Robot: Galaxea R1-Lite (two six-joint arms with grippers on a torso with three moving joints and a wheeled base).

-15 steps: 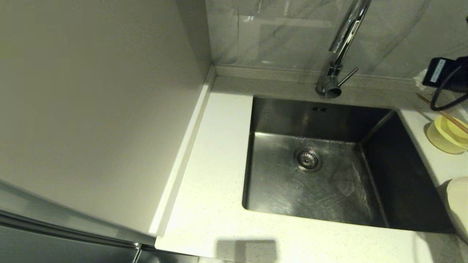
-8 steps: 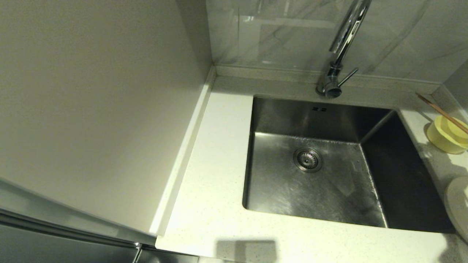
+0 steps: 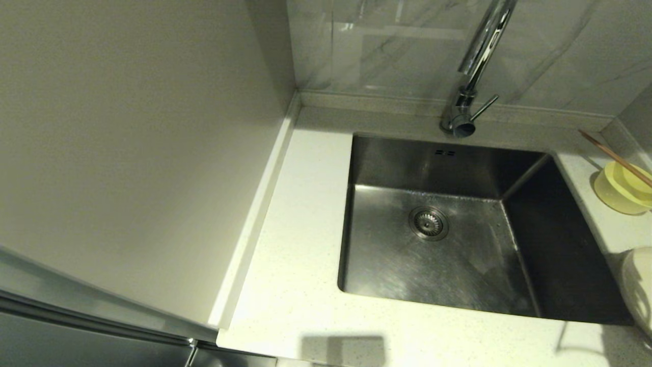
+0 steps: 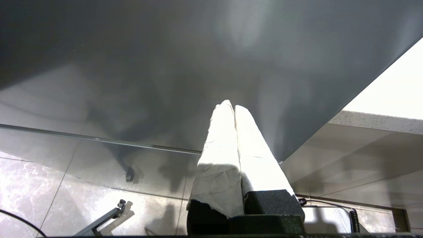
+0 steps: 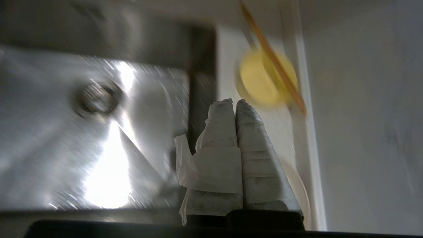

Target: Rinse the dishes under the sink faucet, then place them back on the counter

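Note:
The steel sink (image 3: 438,163) lies in the middle of the head view, under the chrome faucet (image 3: 476,61). On the counter (image 3: 305,229) to its right stands the yellow-green bowl (image 3: 619,191) with the brown chopsticks (image 3: 608,155) laid across its rim. The cream plate (image 3: 639,285) sits nearer, cut off by the view's right edge. Neither gripper shows in the head view. My right gripper (image 5: 234,101) is shut and empty, hovering over the sink's right rim, short of the bowl (image 5: 261,79), chopsticks (image 5: 274,59) and plate (image 5: 297,188). My left gripper (image 4: 230,105) is shut and empty, parked low beside a grey cabinet.
A tall grey cabinet side (image 3: 127,153) walls off the left of the counter. The grey-veined marble wall (image 3: 387,46) rises behind the faucet. A low raised rim (image 3: 254,224) runs along the counter's left edge. The drain strainer (image 3: 428,223) sits in the basin floor.
The dark right arm and its cable, seen at the head view's top right a second ago, have drawn back out of that view. Bowl, chopsticks and plate stay on the counter.

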